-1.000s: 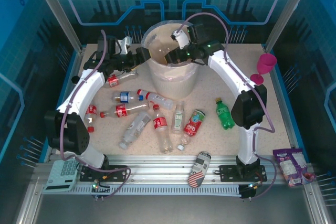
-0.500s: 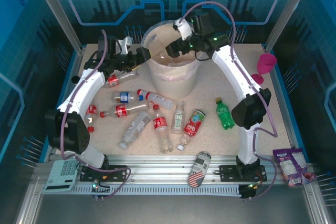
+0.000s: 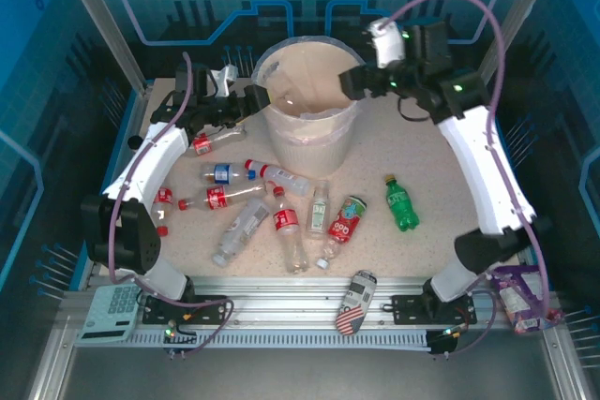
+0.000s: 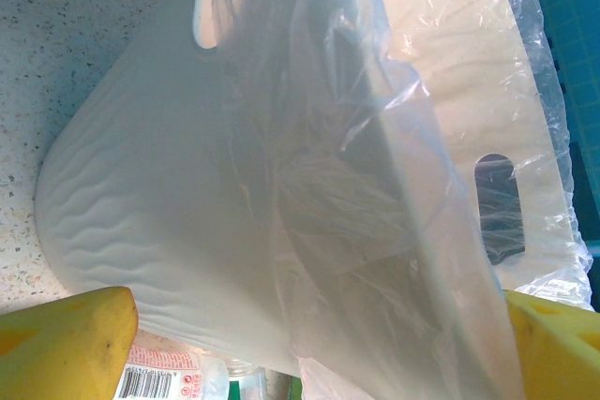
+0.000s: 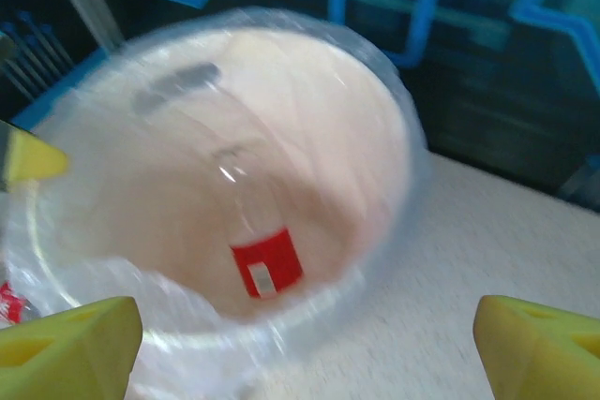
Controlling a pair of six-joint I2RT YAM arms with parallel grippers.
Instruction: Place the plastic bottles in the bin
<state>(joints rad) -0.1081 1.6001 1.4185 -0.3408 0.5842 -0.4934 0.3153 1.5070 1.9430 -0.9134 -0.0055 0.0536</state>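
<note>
The bin (image 3: 317,145), a cream bucket lined with a clear bag, stands at the back middle. One plastic bottle with a red label (image 5: 266,265) lies inside it. Several more bottles lie on the table in front of it, among them a red-labelled one (image 3: 289,229), a blue-labelled one (image 3: 223,173) and a green one (image 3: 401,203). My right gripper (image 3: 352,81) (image 5: 309,348) hovers open and empty just past the bin's right rim. My left gripper (image 3: 255,98) (image 4: 309,348) is open against the bin's left wall (image 4: 187,194), with another bottle (image 3: 212,142) just below it.
A stars-and-stripes can (image 3: 354,302) lies at the front edge. A pink goblet cup (image 3: 473,119) stands at the back right. A calculator (image 3: 112,311) and a purple packet (image 3: 520,292) sit at the front corners. Bare table lies to the right of the green bottle.
My right gripper has drawn back from over the bin's opening to its right rim, and the arm has swung right. The left arm and the bottles on the table have not moved.
</note>
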